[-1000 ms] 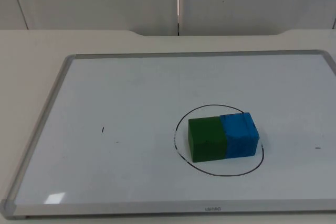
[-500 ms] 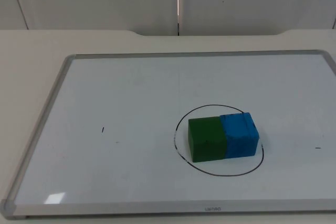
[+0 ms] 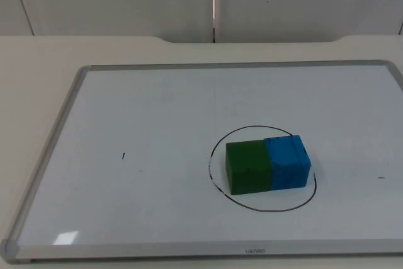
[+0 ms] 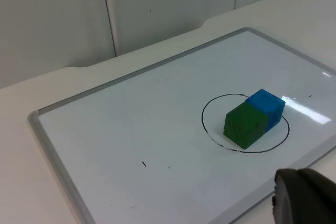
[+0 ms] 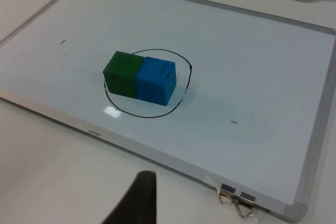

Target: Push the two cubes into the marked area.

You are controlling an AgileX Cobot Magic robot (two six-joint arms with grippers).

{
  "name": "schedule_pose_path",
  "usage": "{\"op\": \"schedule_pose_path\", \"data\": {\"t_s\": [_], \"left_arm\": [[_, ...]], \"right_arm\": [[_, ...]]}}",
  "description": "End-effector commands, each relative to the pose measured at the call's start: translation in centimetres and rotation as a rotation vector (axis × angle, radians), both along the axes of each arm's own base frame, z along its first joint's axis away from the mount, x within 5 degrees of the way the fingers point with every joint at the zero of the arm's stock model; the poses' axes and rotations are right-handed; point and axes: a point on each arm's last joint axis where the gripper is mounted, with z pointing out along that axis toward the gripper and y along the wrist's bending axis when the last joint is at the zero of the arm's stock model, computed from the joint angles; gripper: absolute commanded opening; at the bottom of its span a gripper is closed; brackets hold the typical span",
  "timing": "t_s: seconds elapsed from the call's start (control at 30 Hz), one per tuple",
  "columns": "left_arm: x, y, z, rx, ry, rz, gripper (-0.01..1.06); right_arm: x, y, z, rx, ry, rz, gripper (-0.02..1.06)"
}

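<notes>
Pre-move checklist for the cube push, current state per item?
1. Green cube inside the drawn circle: ok.
2. Blue cube inside the circle: ok in the top view, its outer edge close to the line.
3. Cubes touching side by side: ok.
4. Whiteboard flat on the table: ok.
5. Left claw clear of the cubes: ok; open or shut: shut.
6. Right claw clear of the cubes: ok; open or shut: cannot tell.

green cube (image 4: 244, 125) touching blue cube (image 4: 268, 107) at its 2 o'clock | both inside drawn circle (image 4: 210, 131) | on whiteboard (image 4: 131, 129)
</notes>
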Motion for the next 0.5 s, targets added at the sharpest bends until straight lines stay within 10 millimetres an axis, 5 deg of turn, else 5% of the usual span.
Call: {"op": "schedule_pose_path", "data": {"t_s": [0.0,0.47], "left_arm": [[0.02,0.0,-0.11,-0.004,-0.002,-0.002,0.0],[0.02,0.0,-0.11,-0.004,-0.002,-0.002,0.0]], "right_arm": [[-0.04,-0.03,0.0,0.001,-0.006,-0.003,1.05],[-0.04,-0.03,0.0,0.003,-0.005,-0.004,1.05]]}}
